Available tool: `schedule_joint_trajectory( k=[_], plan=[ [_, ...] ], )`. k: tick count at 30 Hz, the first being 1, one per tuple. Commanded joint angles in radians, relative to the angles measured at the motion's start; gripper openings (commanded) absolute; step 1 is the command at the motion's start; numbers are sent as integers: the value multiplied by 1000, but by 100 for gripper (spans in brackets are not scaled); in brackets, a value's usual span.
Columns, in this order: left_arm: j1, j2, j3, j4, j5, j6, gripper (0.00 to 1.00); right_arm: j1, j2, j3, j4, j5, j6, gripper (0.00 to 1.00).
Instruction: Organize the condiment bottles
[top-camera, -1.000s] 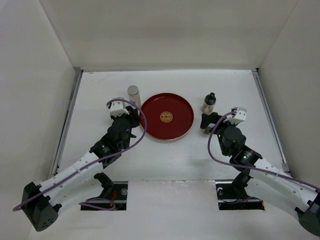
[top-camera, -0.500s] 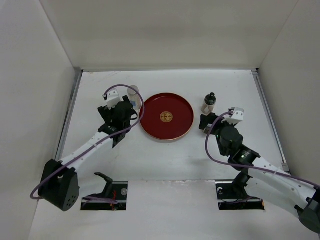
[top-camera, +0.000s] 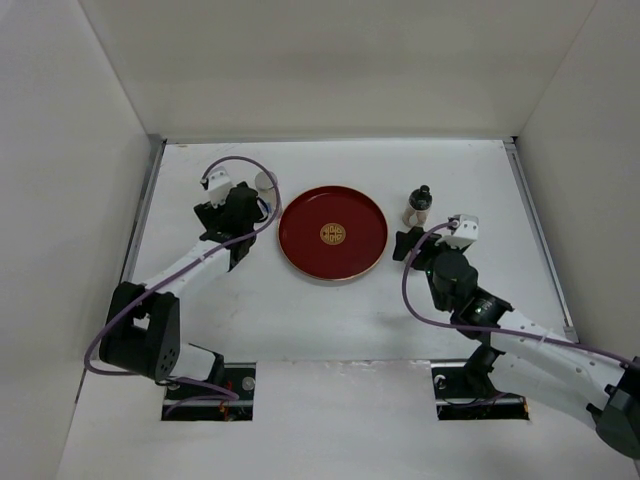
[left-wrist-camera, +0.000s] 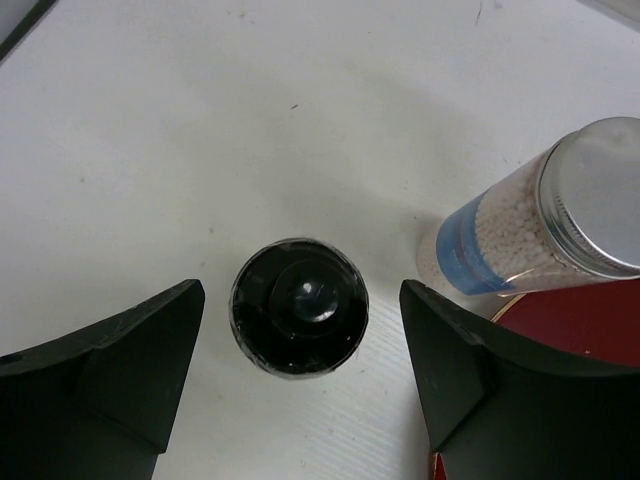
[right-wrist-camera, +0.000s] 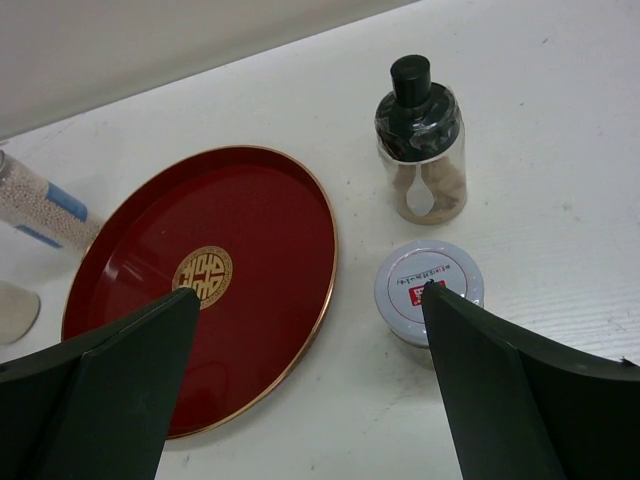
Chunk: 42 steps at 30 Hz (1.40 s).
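Seen from above in the left wrist view, a black-capped condiment bottle (left-wrist-camera: 300, 307) stands on the table. My left gripper (left-wrist-camera: 300, 295) is open and straddles it, with a gap on each side. Just right of it stands a tall white cylinder (left-wrist-camera: 530, 230) (top-camera: 265, 182) with a blue label and a silver cap. In the top view the left gripper (top-camera: 240, 203) hides the black-capped bottle. My right gripper (right-wrist-camera: 310, 300) (top-camera: 413, 245) is wide open and holds nothing. Its right finger (right-wrist-camera: 530, 390) overlaps a white-lidded jar (right-wrist-camera: 428, 285), and a black-capped bottle with a spoon (right-wrist-camera: 420, 140) (top-camera: 419, 205) stands beyond.
The round red tray (top-camera: 305, 215) (right-wrist-camera: 150, 220) lies between the two arms with nothing on it, and its rim (left-wrist-camera: 590, 320) shows at the left gripper's right finger. White walls enclose the table at the left, back and right.
The left arm swung a little to the left beside the tall cylinder, and its gripper went from shut to open around the black-capped bottle. The right arm edged slightly left.
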Motion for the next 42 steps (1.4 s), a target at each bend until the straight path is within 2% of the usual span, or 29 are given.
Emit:
schedule_joint_trajectory(
  k=[1,6,11,15,17,22,28,34,42],
  plan=[
    [25,23,38,51,46,-15,78,13,11,9,61,-9,-14,100],
    [42,66,55,59,66,-20,75,20,31,9,79,-16,-14,100],
    [39,75,50,70,68,-26,66,25,25,6,84,-18,-20,100],
    [45,25,6,85,54,-43,42,25,15,5,82,-24,-21,100],
    [38,-32,-10,82,43,-43,37,25,8,0,84,-24,-18,100],
    [-54,-213,-54,77,-36,4,34,25,5,1,82,-24,-21,100],
    [-214,-278,-39,40,-17,12,33,20,2,1,73,-29,-14,100],
    [-309,-102,114,74,54,15,33,17,-2,-3,78,-33,-11,100],
    [-324,249,386,140,126,78,33,14,-13,-8,79,-33,-11,100]
  ],
)
